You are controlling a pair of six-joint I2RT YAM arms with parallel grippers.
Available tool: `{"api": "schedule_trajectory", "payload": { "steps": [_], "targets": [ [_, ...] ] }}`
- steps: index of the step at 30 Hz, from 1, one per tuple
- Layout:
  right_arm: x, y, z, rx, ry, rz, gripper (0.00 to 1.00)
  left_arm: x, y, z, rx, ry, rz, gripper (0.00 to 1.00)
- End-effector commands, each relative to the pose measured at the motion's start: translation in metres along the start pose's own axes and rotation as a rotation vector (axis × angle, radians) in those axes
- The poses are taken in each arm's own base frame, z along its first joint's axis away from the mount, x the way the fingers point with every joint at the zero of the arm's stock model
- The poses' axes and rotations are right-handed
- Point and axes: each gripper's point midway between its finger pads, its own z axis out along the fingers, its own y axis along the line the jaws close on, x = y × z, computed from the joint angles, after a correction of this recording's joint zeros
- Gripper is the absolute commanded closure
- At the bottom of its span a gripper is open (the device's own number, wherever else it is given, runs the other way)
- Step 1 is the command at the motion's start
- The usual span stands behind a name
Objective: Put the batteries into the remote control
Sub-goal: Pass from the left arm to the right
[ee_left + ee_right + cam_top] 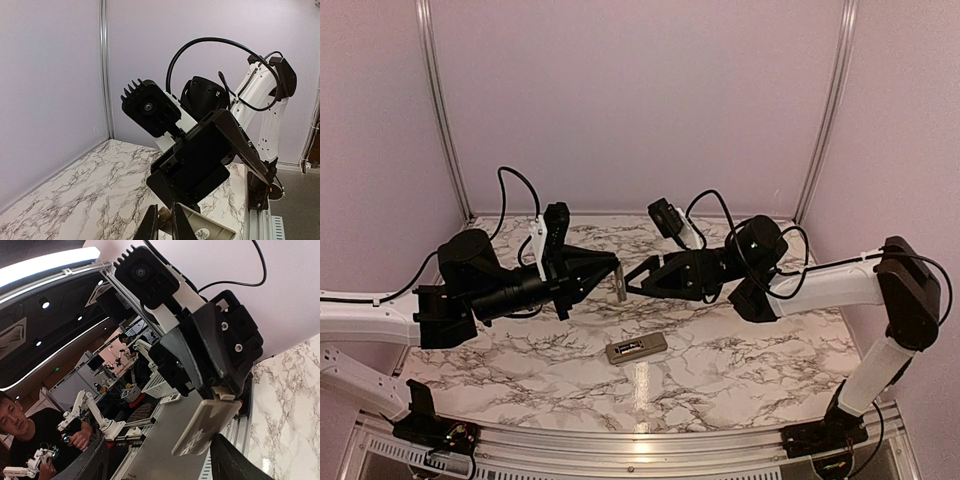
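Both arms are lifted above the marble table (750, 375), their tools nose to nose over the middle of it. The left gripper (613, 273) is clamped onto a small flat grey cover plate (620, 283), holding it by one edge in the air so that most of it sticks out past the fingers. From the right wrist camera the plate hangs broadside, tilted, with a faint mark on its pale face. The right gripper (638, 278) points at the plate from the other side, just beside it. Its fingers (97, 460) are spread wide and nothing is between them. I cannot tell whether a fingertip touches the plate.

The remote control (636, 349) lies flat on the table, nearer the arm bases and below the two grippers, well apart from both. Its grey-tan back faces up with the battery recess uncovered. The recess looks dark with a lighter patch in it, and from the overhead view I can see a battery sitting inside.
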Motion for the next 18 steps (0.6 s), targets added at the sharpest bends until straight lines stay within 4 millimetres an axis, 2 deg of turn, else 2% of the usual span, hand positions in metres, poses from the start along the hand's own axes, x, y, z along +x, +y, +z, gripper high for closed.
{"api": "schedule_trajectory", "payload": {
  "steps": [1, 9, 18],
  "targets": [
    [0.0, -0.002, 0.01, -0.004, 0.02, -0.025, 0.32, -0.003, -0.009, 0.001, 0.034, -0.01, 0.004, 0.92],
    [0.0, -0.014, 0.01, 0.048, 0.02, -0.009, 0.33, -0.005, -0.017, 0.004, 0.054, -0.018, 0.01, 0.92],
    [-0.003, -0.005, 0.013, 0.018, 0.024, -0.014, 0.46, 0.001, -0.016, 0.007, 0.034, 0.0, 0.038, 0.91]
  ]
}}
